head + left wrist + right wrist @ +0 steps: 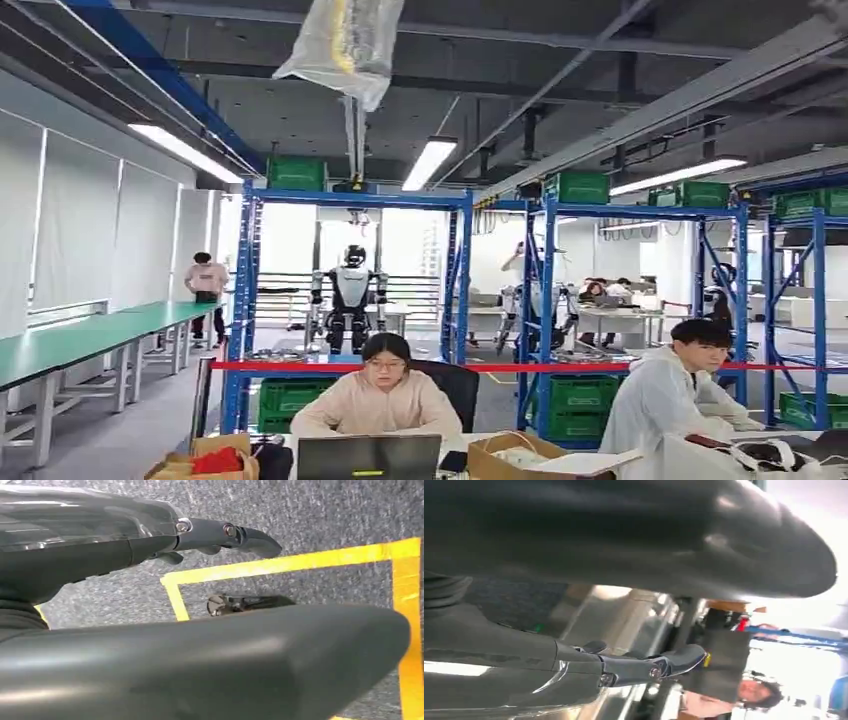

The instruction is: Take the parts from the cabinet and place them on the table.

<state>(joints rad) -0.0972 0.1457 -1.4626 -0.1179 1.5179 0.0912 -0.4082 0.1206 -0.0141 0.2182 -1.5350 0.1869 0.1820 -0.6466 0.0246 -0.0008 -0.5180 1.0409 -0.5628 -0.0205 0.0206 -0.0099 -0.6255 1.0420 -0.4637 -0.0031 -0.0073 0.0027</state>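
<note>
From the head view I look out across a workshop: blue steel shelving racks [455, 290] stand well ahead, carrying green plastic crates [577, 186] on their top levels and more crates [583, 393] low down, and these racks are the nearest match I can see for the cabinet; I cannot pick out any separate parts on them from here. A red barrier tape [520, 367] runs across in front of the racks, and two people sit at a desk just beyond my view's lower edge, one behind a dark laptop [368, 457]. A long green-topped workbench [90, 340] runs along the left wall. From the left wrist view, my left hand [220, 570] hangs over grey speckled floor [325, 510] marked with yellow tape lines [280, 564]; its dark fingers [250, 539] stretch out straight and apart from the thick grey thumb, holding nothing. From the right wrist view, my right hand [649, 630] also carries nothing, its dark fingers [679, 661] extended away from the thumb, with a blurred seated person [744, 697] and pale furniture behind it.
</note>
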